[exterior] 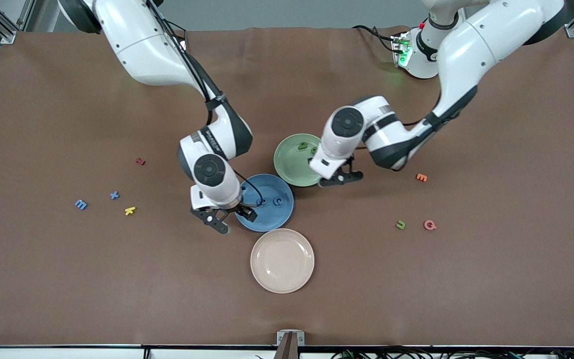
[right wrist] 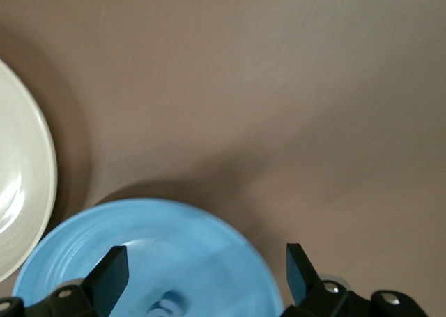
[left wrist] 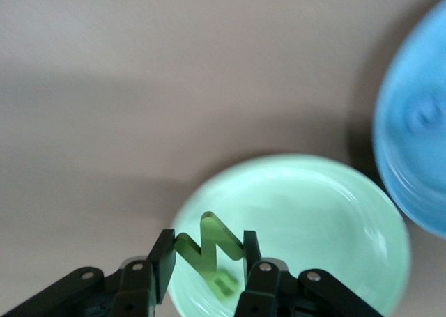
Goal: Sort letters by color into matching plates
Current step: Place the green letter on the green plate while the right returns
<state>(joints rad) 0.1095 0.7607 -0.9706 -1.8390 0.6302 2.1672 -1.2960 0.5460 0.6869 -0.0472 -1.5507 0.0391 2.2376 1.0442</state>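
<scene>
Covering the table [exterior: 58,279], brown mat

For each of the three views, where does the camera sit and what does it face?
Front view: high across the table, facing both arms; shows the blue plate, green plate and cream plate.
Left wrist view: on the left arm, looking down past the left gripper, shut on a green letter over the green plate's rim.
Right wrist view: on the right arm, looking down past the open right gripper at the blue plate.
Both wrist views share the blue plate.
</scene>
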